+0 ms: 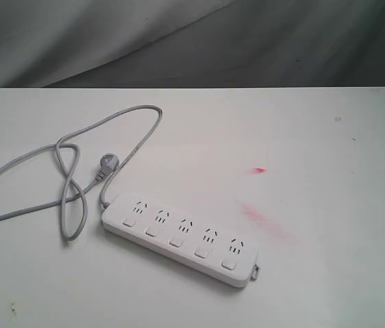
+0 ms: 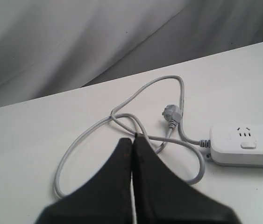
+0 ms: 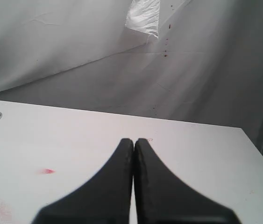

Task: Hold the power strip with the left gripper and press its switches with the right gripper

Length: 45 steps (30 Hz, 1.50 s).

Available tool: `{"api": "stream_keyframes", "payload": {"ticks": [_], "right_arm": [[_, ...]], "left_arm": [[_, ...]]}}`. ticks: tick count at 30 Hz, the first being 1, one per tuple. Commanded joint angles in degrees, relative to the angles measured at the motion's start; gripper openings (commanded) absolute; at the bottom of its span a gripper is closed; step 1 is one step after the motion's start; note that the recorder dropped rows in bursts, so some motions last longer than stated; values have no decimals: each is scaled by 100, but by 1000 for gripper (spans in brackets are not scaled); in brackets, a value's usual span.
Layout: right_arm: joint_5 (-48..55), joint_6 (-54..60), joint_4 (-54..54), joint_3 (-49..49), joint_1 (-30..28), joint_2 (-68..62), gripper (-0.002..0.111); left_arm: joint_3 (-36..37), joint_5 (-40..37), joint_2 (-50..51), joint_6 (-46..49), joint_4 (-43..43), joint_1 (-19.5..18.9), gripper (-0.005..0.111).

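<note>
The white power strip (image 1: 182, 236) lies flat on the white table, running diagonally from upper left to lower right. Its row of switches (image 1: 176, 241) sits below the sockets. The grey cord (image 1: 65, 178) loops off to the left, with the plug (image 1: 107, 162) beside it. Neither arm shows in the exterior view. In the left wrist view my left gripper (image 2: 132, 140) is shut and empty above the cord loop (image 2: 136, 126), with the strip's end (image 2: 245, 144) off to one side. My right gripper (image 3: 134, 141) is shut and empty over bare table, and the strip is out of that view.
Red marks (image 1: 259, 170) stain the table to the right of the strip, also visible as a red mark (image 3: 46, 171) in the right wrist view. A grey draped backdrop (image 1: 192, 41) hangs behind the table's far edge.
</note>
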<state>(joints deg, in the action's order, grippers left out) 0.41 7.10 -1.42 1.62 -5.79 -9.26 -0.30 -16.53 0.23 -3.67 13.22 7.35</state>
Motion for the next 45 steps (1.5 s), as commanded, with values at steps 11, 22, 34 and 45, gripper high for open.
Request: {"api": "stream_keyframes", "payload": {"ticks": [11,22,34,45], "right_arm": [[-41,-1,66,-26,-36,32,0],[-41,-11,66,-26,-36,32,0],[-41,0,66,-26,-36,32,0],[-41,-10,66,-26,-36,32,0]], "left_arm": [[30,1019,-23,115,658,-4,1],[30,2608,-23,-1535,658,-4,1],[-859,1127,605,-3940,658,7,1],[-3400,-1137,3946,-1808,19,20,1]]}}
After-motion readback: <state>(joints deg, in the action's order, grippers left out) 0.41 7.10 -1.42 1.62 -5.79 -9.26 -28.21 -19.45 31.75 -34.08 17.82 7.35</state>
